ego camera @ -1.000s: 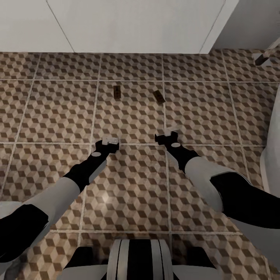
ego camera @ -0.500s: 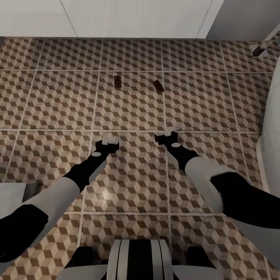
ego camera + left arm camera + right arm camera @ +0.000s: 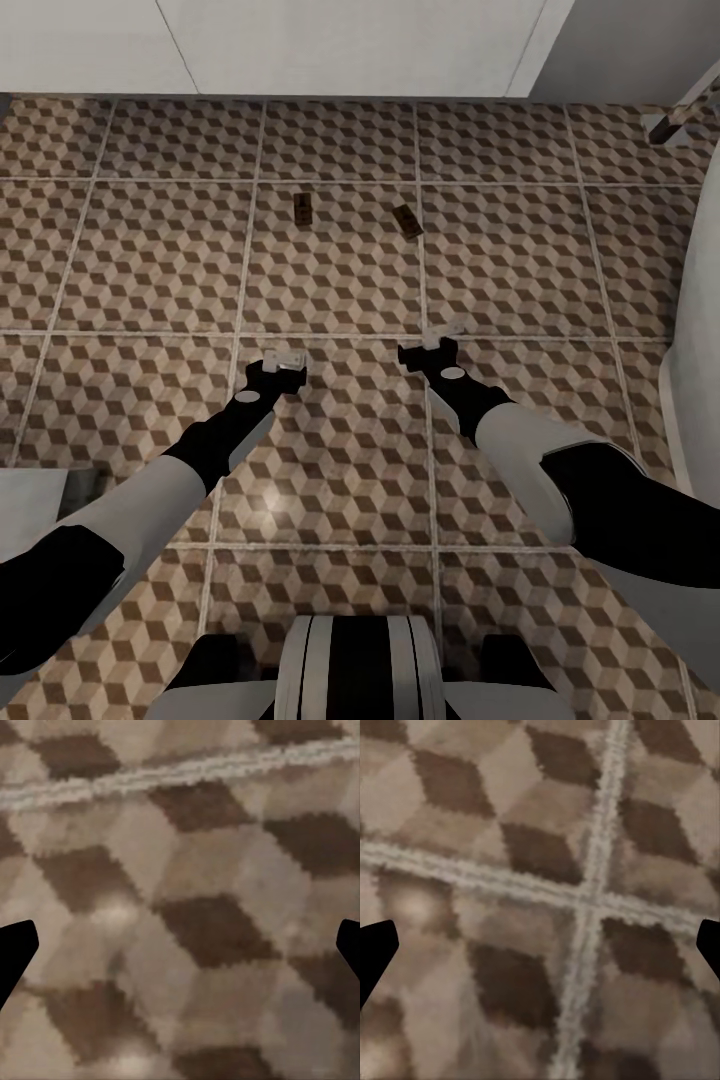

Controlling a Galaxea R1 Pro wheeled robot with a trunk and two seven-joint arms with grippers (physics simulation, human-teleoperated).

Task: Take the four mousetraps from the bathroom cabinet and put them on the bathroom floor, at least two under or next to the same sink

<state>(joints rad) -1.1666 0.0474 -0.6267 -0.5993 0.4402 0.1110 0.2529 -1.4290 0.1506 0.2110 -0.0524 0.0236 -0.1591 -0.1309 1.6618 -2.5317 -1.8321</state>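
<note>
Both your left gripper [image 3: 285, 359] and right gripper [image 3: 440, 336] hang wide apart and empty over the bathroom floor [image 3: 330, 280], where two mousetraps [image 3: 303, 208] [image 3: 408, 221] lie; they look small, stiff and light, so pinch one across its wooden sides

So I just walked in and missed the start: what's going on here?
A two-armed robot is looking down at the patterned bathroom floor. Two mousetraps already lie on the tiles ahead of it, apart from each other and from the arms. The left end effector and the right end effector both hang open and empty over bare tile, short of the traps. A white panel runs along the far edge of the floor.
</note>
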